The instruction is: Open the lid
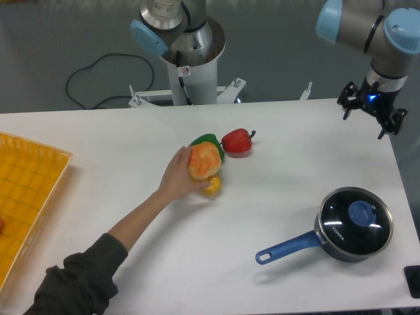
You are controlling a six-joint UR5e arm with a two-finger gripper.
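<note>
We see the lid (355,220) sitting flat and closed on a blue-handled saucepan (308,242) near the right front corner of the white counter (295,164). It is round, of dark, glossy glass that throws back pale streaks of light, and a thin metal rim runs all the way around it. A round blue knob (361,212) stands at its centre, and a short line of small white lettering sits to the left of the knob, too small for us to read. The saucepan's blue handle points toward the front left.

The pincer (372,113) hangs above the far right edge of the counter, well apart from the lid and higher up in the view. It holds nothing. Its dark fingers look spread, with a small blue light glowing in the middle of the black body, but we cannot tell for sure how far apart the fingers stand.

Near the middle of the counter a person's hand (178,172) reaches in from the front left and grips an orange-brown bread roll (203,159), held over a yellow pepper (212,186). A green pepper (210,141) and a red pepper (237,142) lie just behind. A yellow tray (26,190) rests at the left edge.
</note>
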